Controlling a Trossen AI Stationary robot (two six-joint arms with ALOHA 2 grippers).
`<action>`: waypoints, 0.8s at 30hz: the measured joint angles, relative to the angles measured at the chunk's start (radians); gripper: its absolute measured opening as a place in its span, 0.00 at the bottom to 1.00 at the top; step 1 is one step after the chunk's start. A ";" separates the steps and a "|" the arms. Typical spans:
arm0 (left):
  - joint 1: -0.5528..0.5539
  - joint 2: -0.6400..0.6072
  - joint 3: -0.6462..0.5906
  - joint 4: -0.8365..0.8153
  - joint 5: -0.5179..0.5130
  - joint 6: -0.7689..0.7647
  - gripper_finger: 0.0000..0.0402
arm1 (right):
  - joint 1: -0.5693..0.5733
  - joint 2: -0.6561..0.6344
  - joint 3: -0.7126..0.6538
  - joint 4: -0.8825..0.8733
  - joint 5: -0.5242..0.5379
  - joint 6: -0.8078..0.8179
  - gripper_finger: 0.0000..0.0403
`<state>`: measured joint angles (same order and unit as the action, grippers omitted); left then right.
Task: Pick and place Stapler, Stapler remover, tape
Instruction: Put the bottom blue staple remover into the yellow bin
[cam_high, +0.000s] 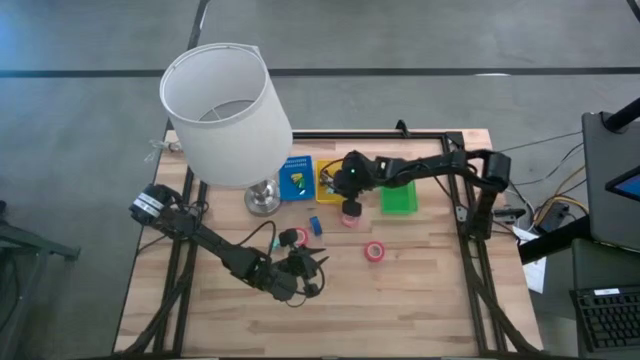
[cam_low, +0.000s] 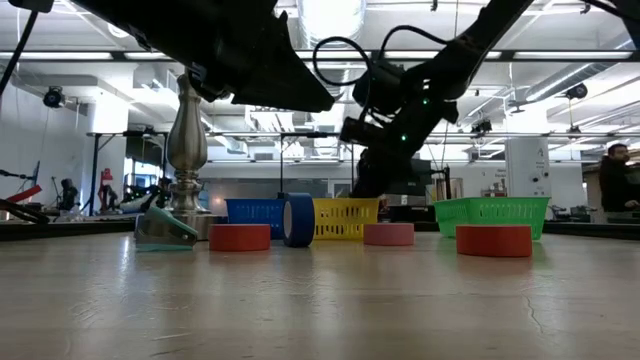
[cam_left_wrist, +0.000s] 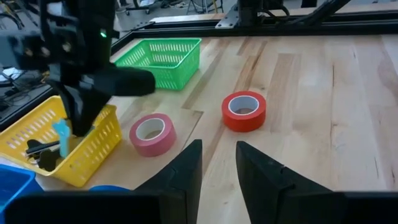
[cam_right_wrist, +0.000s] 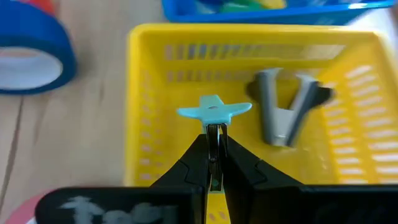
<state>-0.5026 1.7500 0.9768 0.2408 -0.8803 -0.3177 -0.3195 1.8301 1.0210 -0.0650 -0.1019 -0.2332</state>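
Over the yellow basket (cam_right_wrist: 249, 93), right hand (cam_right_wrist: 214, 140) pinches a light-blue remover (cam_right_wrist: 213, 111) — both wrist views show a grey remover (cam_right_wrist: 286, 109) inside.

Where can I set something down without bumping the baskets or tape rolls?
Bare wood lies along the table's near edge, beyond the red tape roll, and down the right side below the green basket. It is crowded around the lamp base, blue basket, yellow basket with the right gripper, and near the left gripper.
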 joint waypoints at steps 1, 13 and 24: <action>0.000 0.000 0.000 -0.001 0.000 0.003 0.25 | 0.001 0.004 0.000 -0.001 0.000 -0.007 0.06; 0.000 0.000 0.000 -0.003 0.000 0.001 0.25 | 0.002 -0.014 0.020 -0.007 0.050 -0.010 0.23; 0.000 0.000 0.000 -0.003 0.000 -0.001 0.24 | 0.001 -0.024 0.072 -0.102 0.052 -0.014 0.34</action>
<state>-0.5022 1.7500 0.9768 0.2379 -0.8803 -0.3187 -0.3185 1.8061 1.0927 -0.1670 -0.0498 -0.2474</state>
